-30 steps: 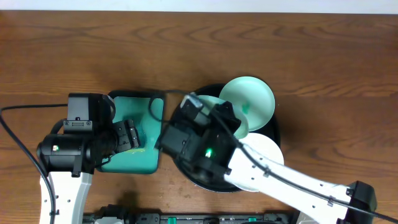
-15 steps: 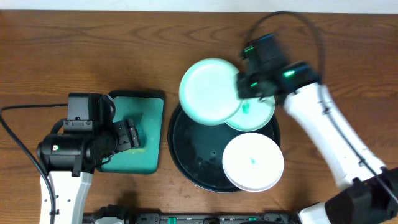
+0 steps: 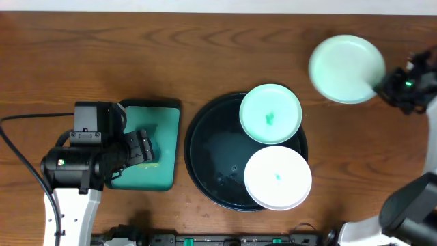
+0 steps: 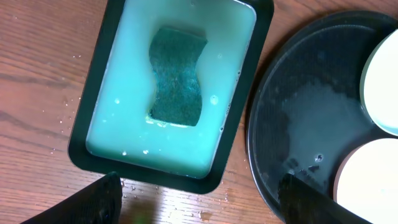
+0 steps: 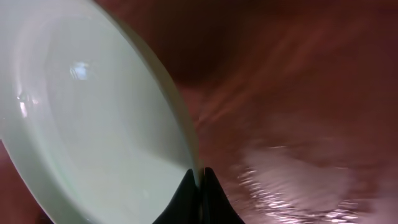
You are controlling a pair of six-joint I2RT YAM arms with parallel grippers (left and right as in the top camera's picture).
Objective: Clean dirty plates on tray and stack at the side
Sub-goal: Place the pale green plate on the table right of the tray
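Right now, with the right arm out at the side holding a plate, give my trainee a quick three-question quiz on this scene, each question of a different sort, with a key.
1. Multiple choice: how many plates lie on the black tray? A) one B) two C) three
2. True or false: the right gripper is shut on the rim of a pale mint plate, which is off to the side of the black tray, not on it.
3. Fill in: the left gripper hangs open above the teal rectangular tray, in which a dark green ____ lies.

Key: 1 B. 2 true. 3 sponge.
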